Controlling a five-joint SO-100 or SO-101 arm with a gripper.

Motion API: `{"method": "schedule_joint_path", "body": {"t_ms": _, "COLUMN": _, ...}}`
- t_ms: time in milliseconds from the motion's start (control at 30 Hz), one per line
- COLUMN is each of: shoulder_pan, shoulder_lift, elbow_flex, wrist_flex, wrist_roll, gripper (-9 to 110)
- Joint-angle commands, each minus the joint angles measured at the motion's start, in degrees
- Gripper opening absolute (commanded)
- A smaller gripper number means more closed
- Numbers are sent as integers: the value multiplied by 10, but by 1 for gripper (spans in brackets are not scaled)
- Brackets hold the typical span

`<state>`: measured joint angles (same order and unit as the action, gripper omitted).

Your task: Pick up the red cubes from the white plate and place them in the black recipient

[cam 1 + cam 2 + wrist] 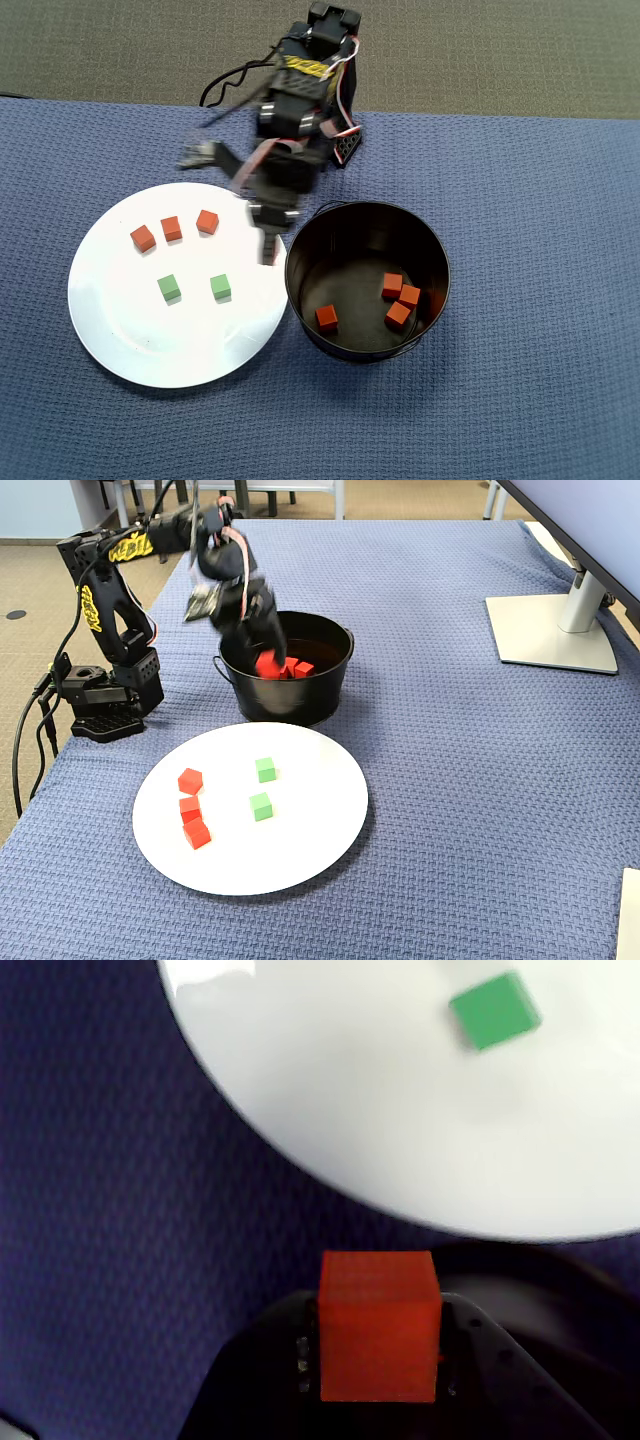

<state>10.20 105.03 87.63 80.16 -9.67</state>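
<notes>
So I've got one red cube (pixel 379 1326) pinched between my gripper (pixel 378 1360) fingers, and in the wrist view it sits square to the camera, flat face up. It's a cube, so there's no real long axis. It's right at my fingertips, with the blue cloth (pixel 120 1210) under it and the rim of the white plate (pixel 330 1160) just ahead.

From the fixed view, my gripper (pixel 265 658) is hanging by the near-left rim of the black pot (pixel 300 700), the red showing right at that edge. In the overhead view the arm is blurry, so I can't tell whether I'm past the rim or just short of it.

Containers: the black pot (pixel 310 240) has four red cubes on its floor, one alone (pixel 326 317) toward the plate and three bunched together (pixel 402 297) on the far side. The white plate (pixel 110 330) holds three red cubes in a row (pixel 172 229) and two green cubes (pixel 193 288) side by side below them.

Pot and plate are almost touching.
</notes>
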Motion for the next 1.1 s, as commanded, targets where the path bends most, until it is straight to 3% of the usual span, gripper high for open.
{"method": "schedule_joint_path", "body": {"t_ms": 0, "shoulder_pan": -130, "shoulder_lift": 69, "elbow_flex": 43, "wrist_flex": -7, "wrist_roll": 58, "gripper": 0}}
{"method": "schedule_joint_path", "body": {"t_ms": 33, "shoulder_pan": -156, "shoulder_lift": 76, "elbow_flex": 59, "wrist_flex": -9, "wrist_roll": 57, "gripper": 3}}
{"method": "schedule_joint_path", "body": {"t_ms": 100, "shoulder_pan": -199, "shoulder_lift": 84, "elbow_flex": 87, "wrist_flex": -8, "wrist_roll": 32, "gripper": 33}}
{"method": "schedule_joint_path", "body": {"t_ms": 167, "shoulder_pan": -196, "shoulder_lift": 87, "elbow_flex": 98, "wrist_flex": -8, "wrist_roll": 8, "gripper": 39}}
{"method": "schedule_joint_path", "body": {"t_ms": 400, "shoulder_pan": -10, "shoulder_lift": 64, "elbow_flex": 66, "wrist_flex": -11, "wrist_roll": -120, "gripper": 31}}
{"method": "schedule_joint_path", "body": {"t_ms": 733, "shoulder_pan": 242, "shoulder_lift": 49, "elbow_flex": 155, "wrist_flex": -88, "wrist_roll": -487, "gripper": 31}}
{"method": "schedule_joint_path", "body": {"t_ms": 900, "shoulder_pan": 313, "shoulder_lift": 52, "elbow_flex": 252, "wrist_flex": -158, "wrist_roll": -704, "gripper": 32}}
{"method": "schedule_joint_path", "body": {"t_ms": 1067, "shoulder_pan": 352, "shoulder_lift": 40, "elbow_flex": 324, "wrist_flex": -205, "wrist_roll": -848, "gripper": 32}}
